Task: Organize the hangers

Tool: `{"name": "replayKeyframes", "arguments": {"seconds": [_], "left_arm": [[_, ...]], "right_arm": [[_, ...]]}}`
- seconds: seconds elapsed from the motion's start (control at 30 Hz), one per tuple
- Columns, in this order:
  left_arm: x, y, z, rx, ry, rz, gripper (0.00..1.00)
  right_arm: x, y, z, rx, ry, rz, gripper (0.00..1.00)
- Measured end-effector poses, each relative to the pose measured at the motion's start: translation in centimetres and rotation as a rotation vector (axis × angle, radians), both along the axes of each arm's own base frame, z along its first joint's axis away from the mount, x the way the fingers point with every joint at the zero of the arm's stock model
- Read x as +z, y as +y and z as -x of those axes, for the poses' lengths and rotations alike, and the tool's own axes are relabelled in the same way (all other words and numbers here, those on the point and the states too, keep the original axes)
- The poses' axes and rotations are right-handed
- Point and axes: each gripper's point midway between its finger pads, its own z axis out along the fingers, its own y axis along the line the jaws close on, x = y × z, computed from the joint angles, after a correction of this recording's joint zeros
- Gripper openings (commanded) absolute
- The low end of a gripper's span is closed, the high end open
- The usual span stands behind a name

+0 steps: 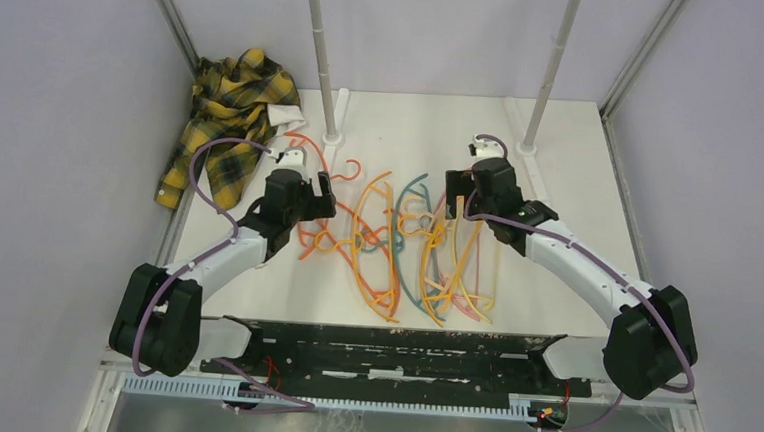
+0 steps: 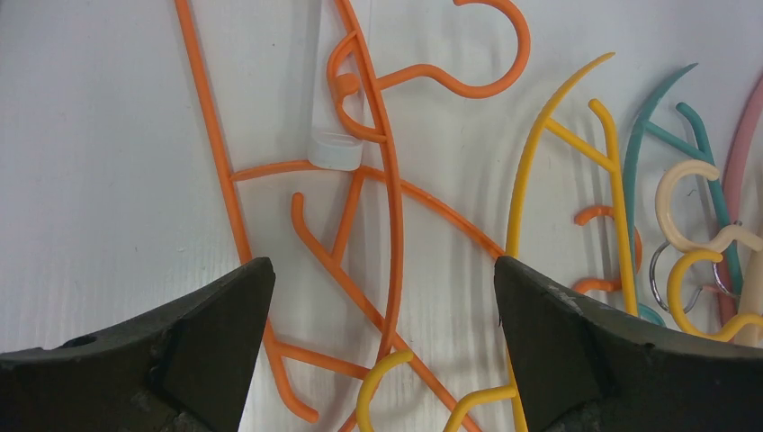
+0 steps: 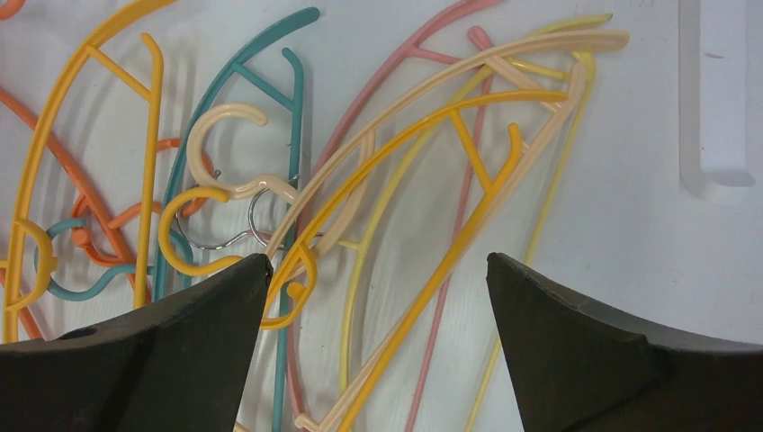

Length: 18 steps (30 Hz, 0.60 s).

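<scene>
Roughly ten hangers (image 1: pixel 406 243) lie in a tangled spread across the middle of the white tabletop (image 1: pixel 580 188), between the two arms, with their hooks mostly pointing toward the left.

The left hand (image 1: pixel 311 197) is over the left end of the spread. In its wrist view the fingers are wide apart and pinch nothing. Between and beyond them lie the orange hangers (image 2: pixel 387 207), crossing one another. The end of a pole's white foot lies against one of them, just near of an open orange hook. To their right is a yellow-orange hanger (image 2: pixel 531 153).

The right hand (image 1: pixel 464 196) is over the right part of the spread, its fingers also spread wide and empty. Its wrist view shows a teal hanger (image 3: pixel 270 81), a pink hanger (image 3: pixel 387 67), a cream hanger (image 3: pixel 450 76) and a thin pale yellow hanger (image 3: pixel 562 162), all overlapping, with another yellow-orange one lying across them. A small metal hook (image 3: pixel 256 216) sits among the plastic hooks at the left of that bundle.

Neither hand touches the tabletop.

A yellow-and-black plaid shirt (image 1: pixel 226 111) is crumpled at the far left corner. Two grey poles (image 1: pixel 320 52) stand at the far side, each in a white foot (image 3: pixel 715 99).
</scene>
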Motion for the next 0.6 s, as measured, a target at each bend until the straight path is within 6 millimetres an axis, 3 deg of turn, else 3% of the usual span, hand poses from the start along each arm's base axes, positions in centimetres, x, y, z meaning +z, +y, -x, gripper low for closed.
{"name": "replayKeyframes", "arguments": {"seconds": [0.17,0.3,0.4,0.47,0.6], "left_arm": [[0.0,0.0,0.0,0.001,-0.001,-0.001,0.99],[-0.2,0.1,0.1,0.002,0.005,-0.003,0.99],[-0.4,0.1,0.2,0.003,0.008,-0.004,0.99],[-0.4,0.1,0.2,0.003,0.008,-0.004,0.99],[-0.4,0.2,0.2,0.003,0.008,-0.005,0.99]], "right_arm": [[0.6,0.2,0.0,0.003,-0.027,-0.021,1.00],[0.5,0.3,1.2,0.039,-0.040,-0.056,0.96],[0.4,1.4,1.6,0.076,-0.033,-0.067,0.87],[-0.1,2.5,2.1,0.110,-0.019,-0.061,0.74],[-2.3,5.6,4.0,0.194,0.038,-0.038,0.60]]}}
